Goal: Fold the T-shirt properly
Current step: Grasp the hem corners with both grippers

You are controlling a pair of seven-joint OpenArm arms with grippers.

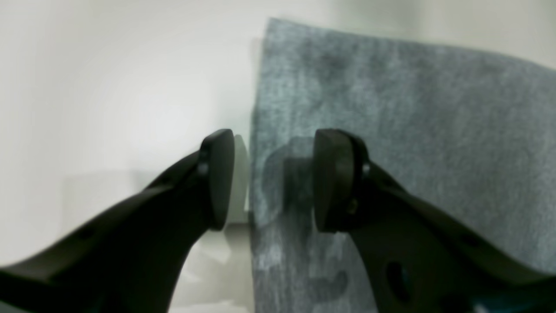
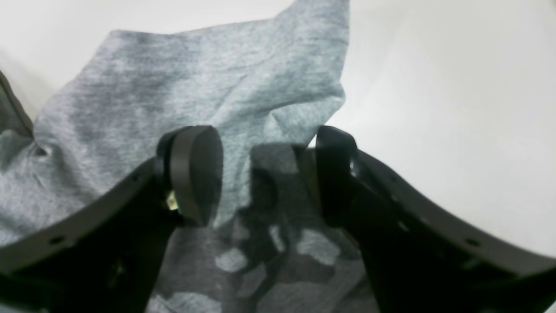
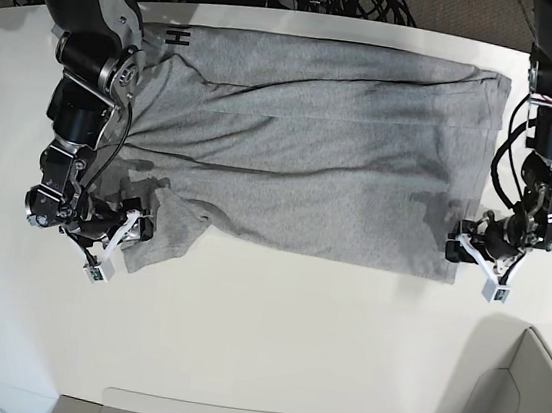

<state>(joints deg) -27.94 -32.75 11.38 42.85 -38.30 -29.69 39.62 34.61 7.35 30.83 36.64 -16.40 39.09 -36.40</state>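
**Both grippers spread at the shirt's near corners**

The left gripper (image 1: 271, 180) has its jaws apart, straddling the straight edge of the T-shirt (image 3: 313, 151), nothing clamped. The right gripper (image 2: 267, 174) stands wide open above the rumpled sleeve (image 3: 167, 229). Both arms reach low over the white table (image 3: 270, 337). The heather-grey knit lies spread flat, black letters peeking at the far edge, creases running across

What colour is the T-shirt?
Heather grey T-shirt, seen best in the base view.
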